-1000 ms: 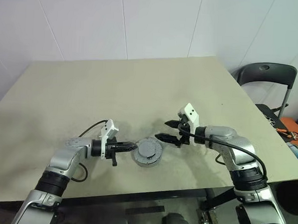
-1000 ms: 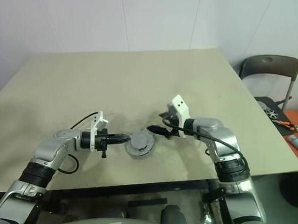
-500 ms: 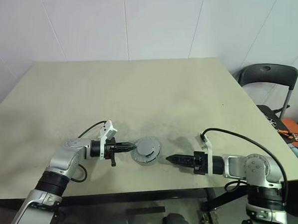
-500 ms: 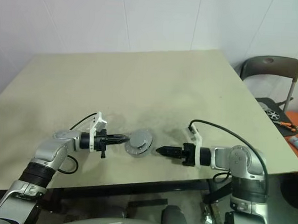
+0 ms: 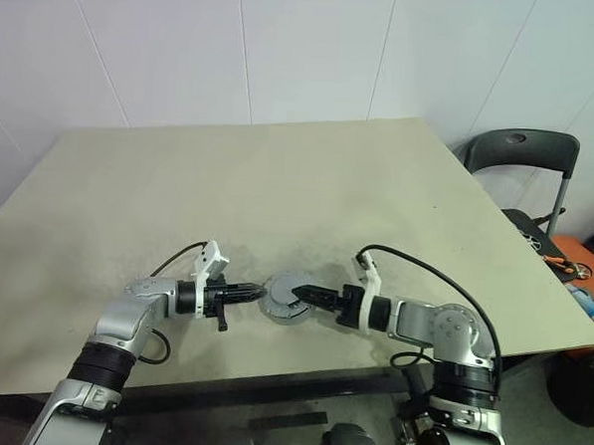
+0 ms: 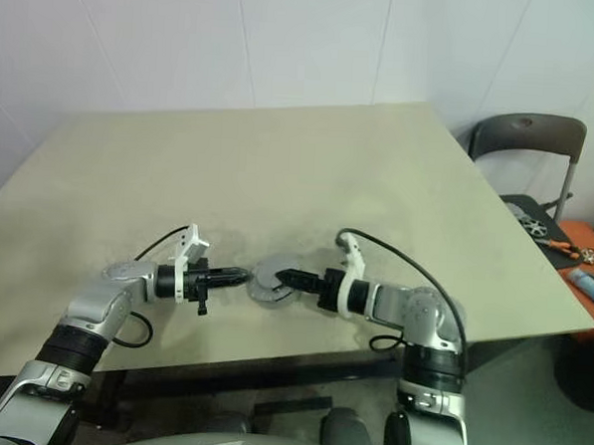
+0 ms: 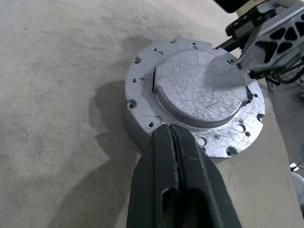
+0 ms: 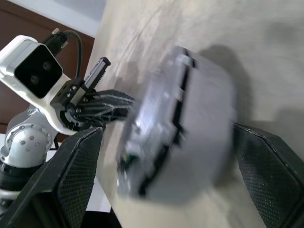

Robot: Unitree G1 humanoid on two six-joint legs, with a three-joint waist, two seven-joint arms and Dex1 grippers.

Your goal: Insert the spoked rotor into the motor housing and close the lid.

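The motor housing (image 5: pixel 285 302) sits on the table near its front edge, and the grey lid (image 7: pixel 199 88) lies flat on top of it. The spoked rotor is hidden. My left gripper (image 5: pixel 257 293) is shut, with its tips (image 7: pixel 171 132) against the housing's left rim. From the right, my right gripper (image 5: pixel 299 290) reaches over the housing. It is open, its two black fingers (image 8: pixel 71 180) standing wide on either side of the housing (image 8: pixel 175 137) with gaps to it.
The tan table (image 5: pixel 229 189) stretches away behind the housing, and its front edge runs just below both arms. A dark chair (image 5: pixel 525 155) stands past the table's right side, with small items on and beside it.
My right arm has dropped, rolled its wrist and swung in from the right, so its open fingers now straddle the housing. The left gripper has stayed against the rim.
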